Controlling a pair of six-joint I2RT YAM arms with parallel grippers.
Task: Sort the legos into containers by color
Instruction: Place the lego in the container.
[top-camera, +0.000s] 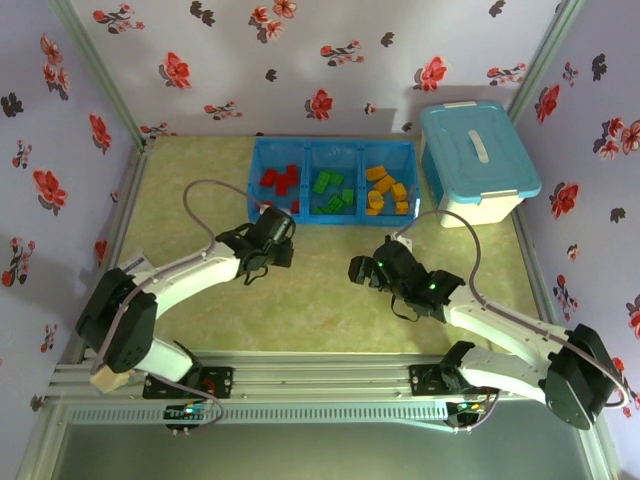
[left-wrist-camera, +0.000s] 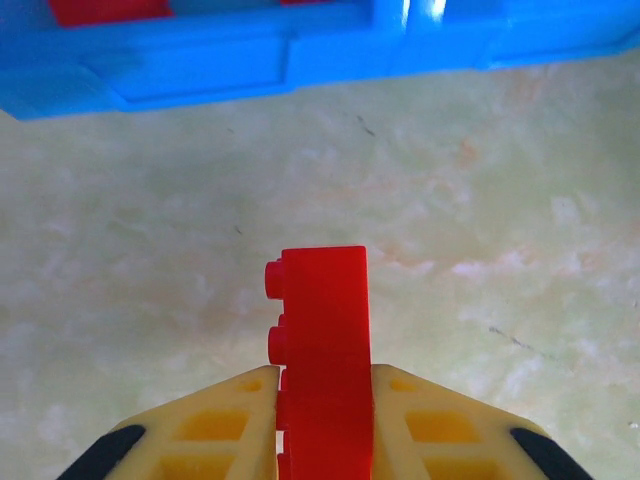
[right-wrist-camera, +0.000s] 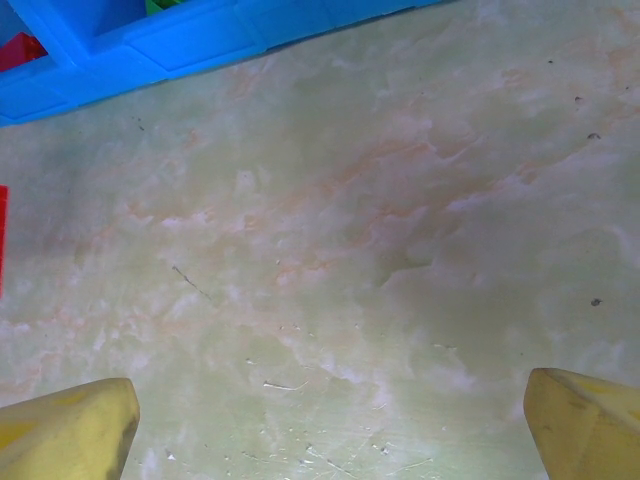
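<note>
The left gripper (left-wrist-camera: 325, 378) is clamped on a red brick (left-wrist-camera: 322, 300). Its two yellow fingers (left-wrist-camera: 225, 420) press the brick's studded face and underside, and the brick stands on edge with its studs facing left. The brick's near end is buried between the fingers and cut off by the bottom of the wrist view, so its full length cannot be told. From above, this gripper (top-camera: 275, 228) sits just near of the left end of the blue tray (top-camera: 330, 218); the held brick is too small to make out there. The tray wall (left-wrist-camera: 250, 60) runs across the far side of the left wrist view, its inside cut off apart from slivers of red.

The right gripper (right-wrist-camera: 325, 440) has its jaws wide apart and holds nothing, with bare table (right-wrist-camera: 380, 250) beneath. From above it (top-camera: 360, 268) lies near of the tray's right compartment. A red sliver at the left edge of its wrist view cannot be identified.

The tray holds red bricks (top-camera: 280, 180) on the left, green bricks (top-camera: 332, 192) in the middle and orange-yellow bricks (top-camera: 388, 190) on the right. A lidded light-blue tub (top-camera: 478, 160) stands just right of it.
</note>
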